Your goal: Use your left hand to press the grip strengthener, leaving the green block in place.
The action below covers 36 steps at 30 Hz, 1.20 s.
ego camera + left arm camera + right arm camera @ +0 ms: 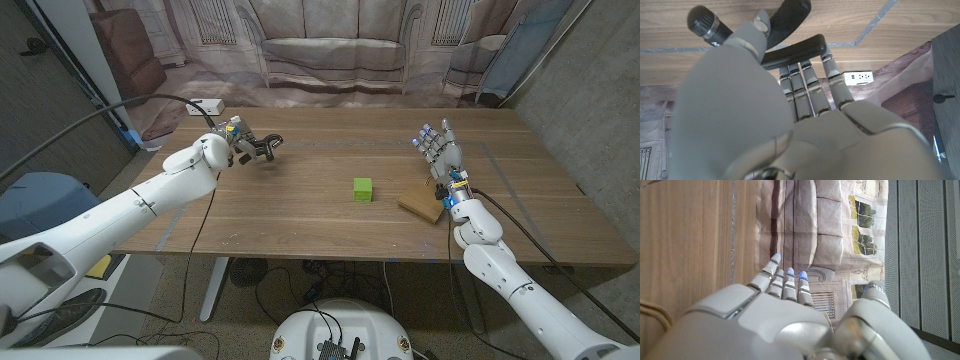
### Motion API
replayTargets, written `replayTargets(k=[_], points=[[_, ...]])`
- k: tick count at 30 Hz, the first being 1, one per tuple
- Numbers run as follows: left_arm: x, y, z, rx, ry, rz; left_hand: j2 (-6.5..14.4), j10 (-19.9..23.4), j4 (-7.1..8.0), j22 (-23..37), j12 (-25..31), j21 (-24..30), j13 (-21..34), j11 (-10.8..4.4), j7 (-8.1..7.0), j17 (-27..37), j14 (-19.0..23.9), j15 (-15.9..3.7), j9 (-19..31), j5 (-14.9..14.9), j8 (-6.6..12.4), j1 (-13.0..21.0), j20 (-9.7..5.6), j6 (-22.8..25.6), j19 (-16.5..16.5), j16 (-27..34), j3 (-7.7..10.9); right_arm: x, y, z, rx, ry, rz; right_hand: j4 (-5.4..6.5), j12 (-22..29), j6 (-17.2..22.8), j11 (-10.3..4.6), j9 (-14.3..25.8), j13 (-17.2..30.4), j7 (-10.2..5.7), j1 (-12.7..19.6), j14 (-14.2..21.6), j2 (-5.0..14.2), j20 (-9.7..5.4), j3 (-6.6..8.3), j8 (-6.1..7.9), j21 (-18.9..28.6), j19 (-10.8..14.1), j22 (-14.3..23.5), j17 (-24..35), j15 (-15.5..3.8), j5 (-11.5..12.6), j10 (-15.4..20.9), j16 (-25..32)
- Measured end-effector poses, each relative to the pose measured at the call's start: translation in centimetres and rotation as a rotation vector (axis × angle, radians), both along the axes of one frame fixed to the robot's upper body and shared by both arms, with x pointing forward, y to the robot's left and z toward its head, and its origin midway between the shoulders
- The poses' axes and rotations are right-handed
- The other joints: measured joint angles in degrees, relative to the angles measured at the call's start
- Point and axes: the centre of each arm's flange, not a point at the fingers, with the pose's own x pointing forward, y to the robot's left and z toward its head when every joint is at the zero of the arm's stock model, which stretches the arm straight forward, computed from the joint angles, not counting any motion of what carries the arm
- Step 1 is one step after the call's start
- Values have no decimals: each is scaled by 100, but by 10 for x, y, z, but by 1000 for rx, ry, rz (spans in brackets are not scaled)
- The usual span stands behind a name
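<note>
On the right, at about 2 to 3 o'clock from the table's middle, the right hand (441, 152) stands upright beside the right edge strip, its fingers straight and slightly apart with nothing in them; the right wrist view shows those fingertips (789, 273) reaching toward the printed backdrop (805, 225). Just beside that wrist lies a tan wooden wedge (422, 205), touching the table (300, 225). A little farther in, close to the centre at roughly 5 to 6 o'clock, the green block (362, 189) sits alone on the wood, well apart from both hands. Farther still, at about 10 o'clock, the left hand (243, 143) holds the grip strengthener (265, 148) raised above the tabletop; in the left wrist view its fingers (805, 80) curl over 1 black handle (795, 50) while the thumb side covers the other, whose knurled end (704, 21) sticks out. Beyond, near the far left corner at 11 o'clock, a white power strip (205, 105) lies on the table.
</note>
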Motion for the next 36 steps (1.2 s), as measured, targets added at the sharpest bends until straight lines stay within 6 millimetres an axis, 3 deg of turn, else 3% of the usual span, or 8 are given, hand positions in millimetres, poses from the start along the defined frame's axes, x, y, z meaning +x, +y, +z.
replayTargets(k=[6,9,14,28,36], points=[[0,-3,1,-13,-10,-9,-90,155,0,35,120,220,109,50,-35,112,137,99,64,-3,93,89,50,263,52,172,0,1,0,2,2,-4,-1,0,0,0,0,0,0,0,0,31,0,0,0,0,0,0,0,0,-32,0,0,0],[0,-4,2,-21,-17,-8,-129,301,23,37,213,376,185,74,-62,152,253,153,89,-9,226,129,90,597,93,253,-23,1,-1,2,3,-6,-3,0,-17,0,0,0,0,0,0,31,0,0,0,0,0,0,0,0,-32,0,0,0],[0,-7,2,-36,-25,-4,-166,420,67,13,257,542,269,67,-53,142,379,154,91,-28,487,165,111,606,151,277,-67,1,-2,2,5,-8,-4,0,-37,0,0,0,0,0,0,31,0,0,0,0,0,0,0,-1,-32,0,0,0],[1,-8,0,-64,-29,6,-166,479,73,-31,259,728,333,74,-54,113,490,243,99,-44,490,165,162,666,222,343,-120,1,-3,2,10,-7,-8,0,-37,0,0,0,0,0,-22,30,23,0,0,0,0,0,0,-1,-32,0,-1,0],[2,-8,-1,-75,-30,16,-166,573,73,-53,307,884,381,163,-53,151,557,297,100,-44,574,165,193,667,254,418,-201,1,-4,1,12,-5,-10,0,-37,0,0,0,0,0,-23,30,22,0,0,0,0,0,0,-1,-32,0,-1,0]])
